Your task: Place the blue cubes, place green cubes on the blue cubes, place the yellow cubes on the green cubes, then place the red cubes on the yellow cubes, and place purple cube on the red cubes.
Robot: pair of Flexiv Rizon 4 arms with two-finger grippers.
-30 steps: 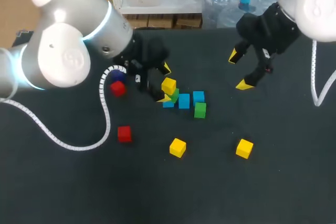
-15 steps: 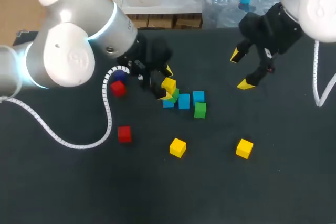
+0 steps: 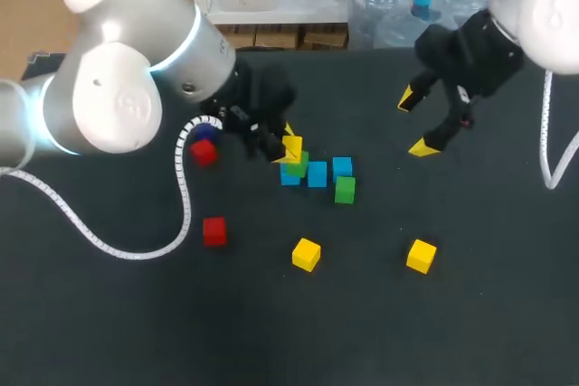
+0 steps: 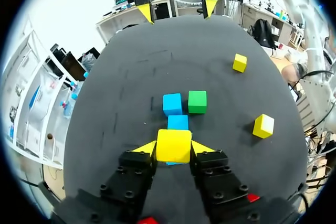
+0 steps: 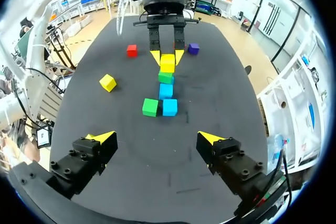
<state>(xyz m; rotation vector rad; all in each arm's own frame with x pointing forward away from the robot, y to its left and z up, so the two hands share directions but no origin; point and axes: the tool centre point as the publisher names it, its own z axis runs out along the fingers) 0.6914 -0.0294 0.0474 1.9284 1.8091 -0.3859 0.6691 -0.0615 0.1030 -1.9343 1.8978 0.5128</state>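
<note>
Left gripper [image 3: 288, 145] just closed, squaring the yellow cube [image 3: 292, 145] onto the green cube [image 3: 297, 167] over a blue cube [image 3: 289, 179], just left of frame centre. Fingers now pinch the yellow cube, so it's seated, not released. Likely next: let go. Right gripper [image 3: 416, 122] at upper right, spread wide, holding nothing.

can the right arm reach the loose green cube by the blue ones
Probably yes: the right gripper is open and empty, bare table lies between it and the green cube, and the left gripper, shut on a yellow cube, is farther over.
</note>
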